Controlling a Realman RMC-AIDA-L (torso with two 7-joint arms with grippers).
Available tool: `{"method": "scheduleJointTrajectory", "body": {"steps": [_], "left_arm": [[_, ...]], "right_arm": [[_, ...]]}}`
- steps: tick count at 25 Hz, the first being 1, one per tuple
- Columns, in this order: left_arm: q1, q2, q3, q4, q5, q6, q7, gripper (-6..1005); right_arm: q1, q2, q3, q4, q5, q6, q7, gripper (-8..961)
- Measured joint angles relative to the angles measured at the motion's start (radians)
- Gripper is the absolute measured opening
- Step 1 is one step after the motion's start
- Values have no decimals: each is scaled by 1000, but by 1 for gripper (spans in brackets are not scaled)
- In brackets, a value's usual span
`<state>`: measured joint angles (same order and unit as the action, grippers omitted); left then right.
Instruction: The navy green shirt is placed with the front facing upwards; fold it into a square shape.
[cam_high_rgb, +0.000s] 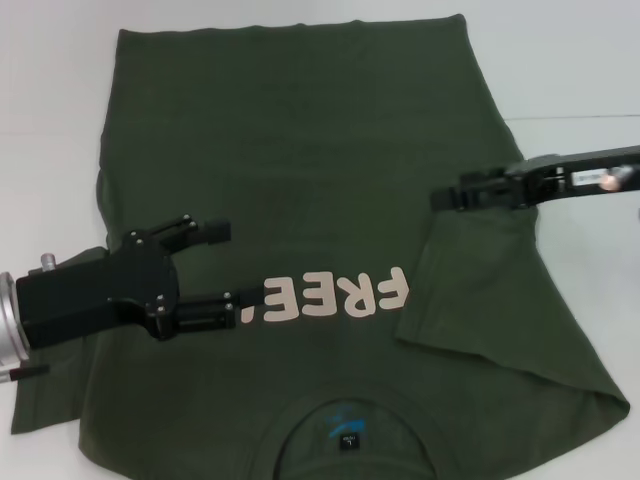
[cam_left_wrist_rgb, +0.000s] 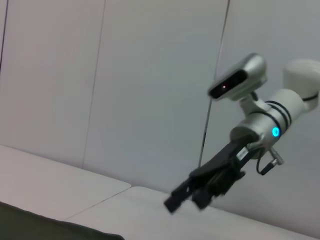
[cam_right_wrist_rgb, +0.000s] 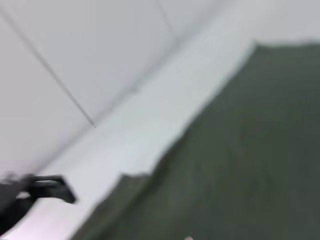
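Looking down, you see the navy green shirt (cam_high_rgb: 300, 180) flat on the white table (cam_high_rgb: 580, 80), collar nearest you, with the left gripper (cam_high_rgb: 235, 268) spread wide above its left side (right gripper (cam_high_rgb: 440, 198), maybe pinching the right sleeve, I cannot tell).

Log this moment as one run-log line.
shirt: flat, front up, right sleeve folded inward | left tool: open over lettering | right tool: above folded sleeve, state unclear
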<state>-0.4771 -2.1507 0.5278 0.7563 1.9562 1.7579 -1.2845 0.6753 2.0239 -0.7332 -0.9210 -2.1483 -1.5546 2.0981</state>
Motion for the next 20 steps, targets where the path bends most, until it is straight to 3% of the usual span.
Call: {"method": "scheduleJointTrajectory", "body": {"steps": [6, 12, 15, 20], "left_arm": [[-3, 0, -23, -1, -6, -2, -25, 933], [-4, 7, -50, 1, -16, -8, -92, 934], [9, 9, -52, 30, -2, -6, -156, 934], [54, -7, -47, 201, 104, 0, -360, 934]], "right_arm": [[-144, 13, 24, 10, 199, -120, -455, 875], [-245, 56, 21, 13, 206, -252, -785, 931], [-271, 63, 14, 43, 207, -297, -867, 930], [-271, 65, 15, 74, 212, -295, -895, 930]]}}
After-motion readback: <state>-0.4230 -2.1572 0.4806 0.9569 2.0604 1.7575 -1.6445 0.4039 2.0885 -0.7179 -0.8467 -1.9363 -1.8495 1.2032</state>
